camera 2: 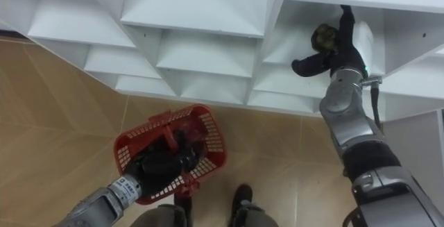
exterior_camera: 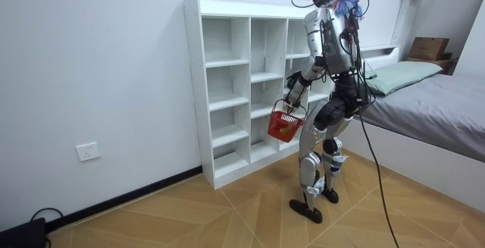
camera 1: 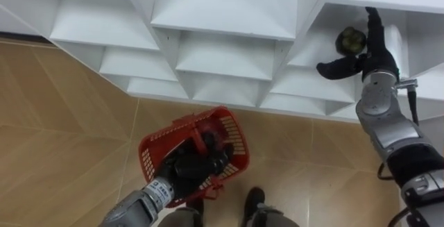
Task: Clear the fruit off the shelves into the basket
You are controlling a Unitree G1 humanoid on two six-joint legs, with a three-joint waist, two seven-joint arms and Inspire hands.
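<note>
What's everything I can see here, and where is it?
shelf unit: one, white, against the wall
fruit: one, dark green, in a shelf compartment
basket: one, red, carried in front of the shelf unit
bed: one, grey, room view's right
pillow: one, pale green, on the bed
wall socket: one, white, low on the wall
left hand: dark, curled round the basket's handle
right hand: dark, open, beside the fruit

I'm standing in somebody's bedroom, pretty plain one: grey bed (exterior_camera: 447, 115) with a pillow (exterior_camera: 402, 73) on it, white cubby shelf (exterior_camera: 194, 89) against the wall (exterior_camera: 98, 66), wooden parquet floor (exterior_camera: 189, 218).
</note>
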